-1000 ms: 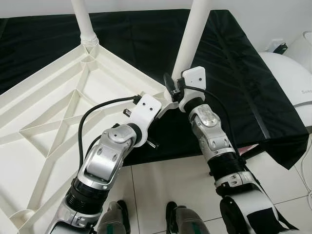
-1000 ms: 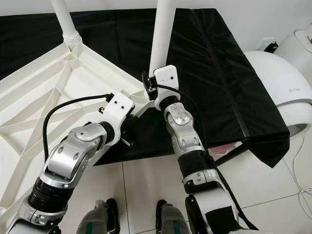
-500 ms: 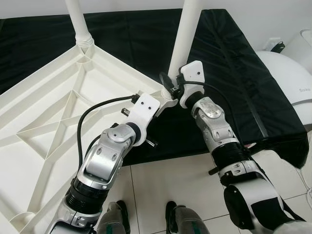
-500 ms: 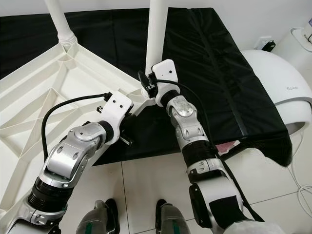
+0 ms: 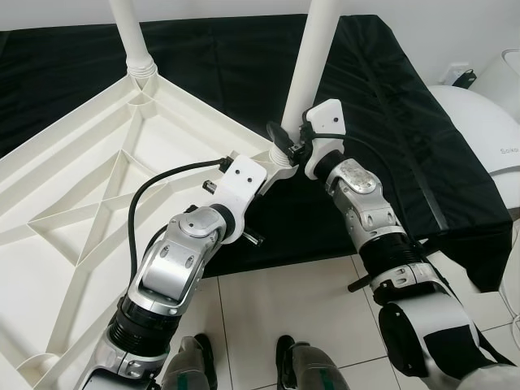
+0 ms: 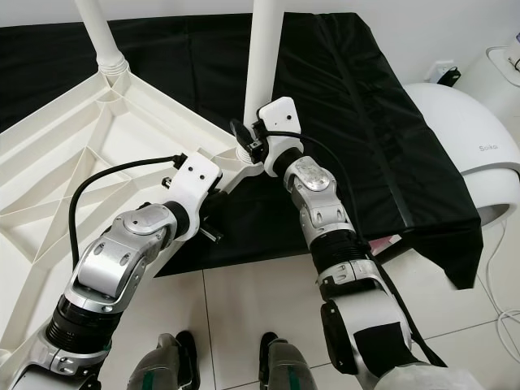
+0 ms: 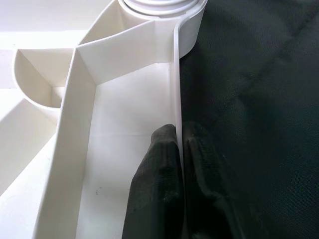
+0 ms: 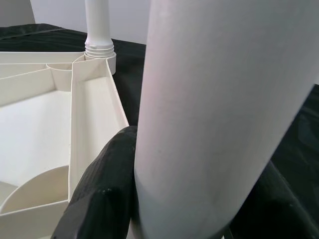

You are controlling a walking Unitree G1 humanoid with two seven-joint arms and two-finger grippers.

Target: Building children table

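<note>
White plastic tabletop (image 5: 73, 203) rim pinched by left claw (image 7: 179, 149), right claw (image 8: 164, 199) gripping leg (image 5: 313, 65)

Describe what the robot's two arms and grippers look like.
Both arms are silver metal with black ribbed joint sections. Each wrist carries a white angular camera housing fed by a black cable. The left gripper and the right gripper each have two thick matte black fingers.

The upper ends of both table legs (image 5: 313, 61) are cut off by the frame's top edge. The tabletop (image 5: 73, 236) is cropped at the left and bottom edges. The leg's socket joint is visible just below the right gripper's fingers. The left gripper (image 7: 179, 149) is cropped at its base.
</note>
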